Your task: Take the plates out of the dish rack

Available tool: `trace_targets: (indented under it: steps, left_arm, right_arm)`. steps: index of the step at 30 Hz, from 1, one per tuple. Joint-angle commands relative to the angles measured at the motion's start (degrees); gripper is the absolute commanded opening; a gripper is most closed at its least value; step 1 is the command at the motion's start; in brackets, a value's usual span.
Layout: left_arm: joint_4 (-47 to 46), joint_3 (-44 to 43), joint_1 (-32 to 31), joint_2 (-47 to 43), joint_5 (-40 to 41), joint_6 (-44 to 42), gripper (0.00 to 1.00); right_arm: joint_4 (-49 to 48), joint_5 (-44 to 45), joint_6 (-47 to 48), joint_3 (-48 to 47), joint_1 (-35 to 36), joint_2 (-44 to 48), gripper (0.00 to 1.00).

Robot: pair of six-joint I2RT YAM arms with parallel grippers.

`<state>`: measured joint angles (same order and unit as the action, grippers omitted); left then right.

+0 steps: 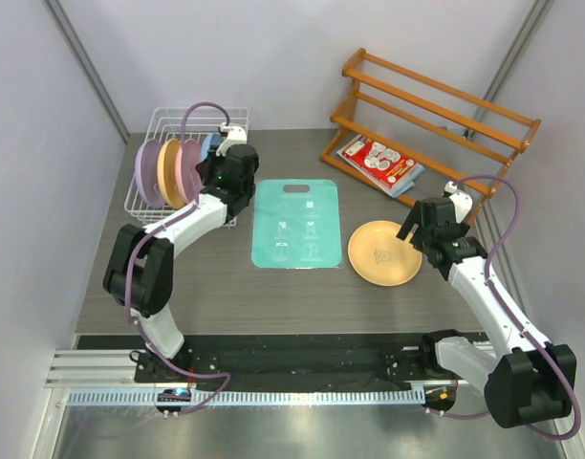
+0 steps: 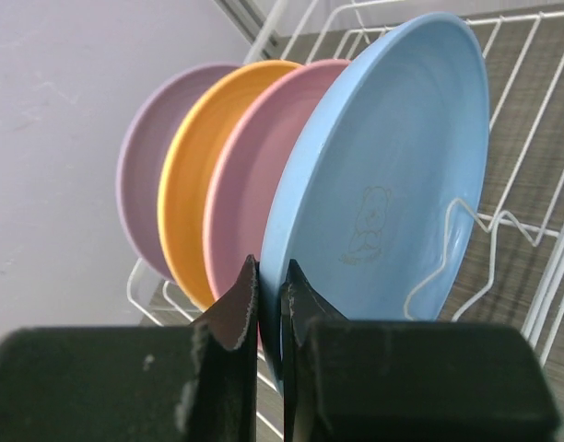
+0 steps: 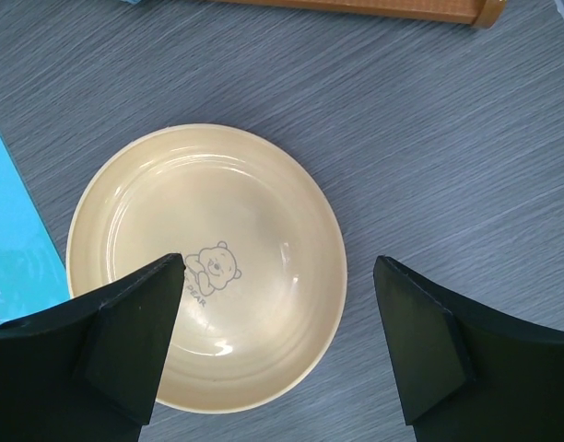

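The white wire dish rack (image 1: 140, 203) stands at the far left with plates upright in it: lilac (image 2: 148, 166), yellow-orange (image 2: 194, 175), pink (image 2: 254, 184) and blue (image 2: 393, 184). My left gripper (image 2: 270, 276) is shut on the blue plate's upper rim, one finger on each face; in the top view it (image 1: 216, 172) is at the rack's right side. Another yellow-orange plate (image 1: 383, 253) with a bear print lies flat on the table at the right. My right gripper (image 3: 277, 267) is open and empty just above that plate (image 3: 227, 212); in the top view it (image 1: 417, 229) is over the plate's right rim.
A flat teal mat (image 1: 297, 225) lies between the rack and the flat plate; its edge shows in the right wrist view (image 3: 15, 230). An orange-brown wooden slatted rack (image 1: 436, 105) stands at the back right with a red-and-white packet (image 1: 379, 161) on its lower shelf.
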<state>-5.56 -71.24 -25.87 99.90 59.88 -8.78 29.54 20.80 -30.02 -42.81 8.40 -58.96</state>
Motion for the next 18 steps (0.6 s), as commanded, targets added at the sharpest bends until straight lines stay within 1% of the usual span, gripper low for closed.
trace_targets:
  steps: [1, 7, 10, 12, 13, 14, 17, 18]
  left_arm:
    - [-13.2, -1.1, -1.3, -0.5, 8.7, -4.8, 0.0]
    - [-16.8, -1.4, -1.3, -1.4, 12.9, -9.8, 0.0]
    - [-14.8, -1.5, -1.4, -3.7, 13.7, -9.2, 0.0]
    - [-10.2, -2.0, -1.7, -6.5, 13.6, -7.3, 0.0]
    - [-7.8, -2.3, -1.8, -7.4, 13.2, -4.4, 0.0]
    - [-1.5, -3.9, -2.3, -9.3, 12.5, -2.5, 0.0]
    - [3.0, -3.9, -3.6, -12.2, 11.9, 0.7, 0.0]
    - [3.9, -3.6, -4.4, -14.7, 11.5, 1.0, 0.0]
  right_arm:
    - [-2.0, -1.1, 0.8, -0.2, -0.2, 1.6, 0.89]
    - [-1.9, -1.8, 0.7, 0.0, -0.1, 2.2, 0.89]
    - [-1.7, -2.3, 1.2, -0.5, -0.2, 2.5, 0.89]
    - [-1.7, -3.6, 1.5, -0.9, -0.2, 3.0, 0.89]
    - [-1.7, -4.1, 1.6, -1.0, -0.1, 3.3, 0.89]
    - [-1.8, -4.7, 1.8, -1.1, -0.1, 3.8, 0.89]
    - [-2.2, -7.3, 2.4, -1.1, -0.1, 4.6, 0.89]
    - [-2.3, -8.6, 2.5, -1.3, 0.0, 4.9, 0.89]
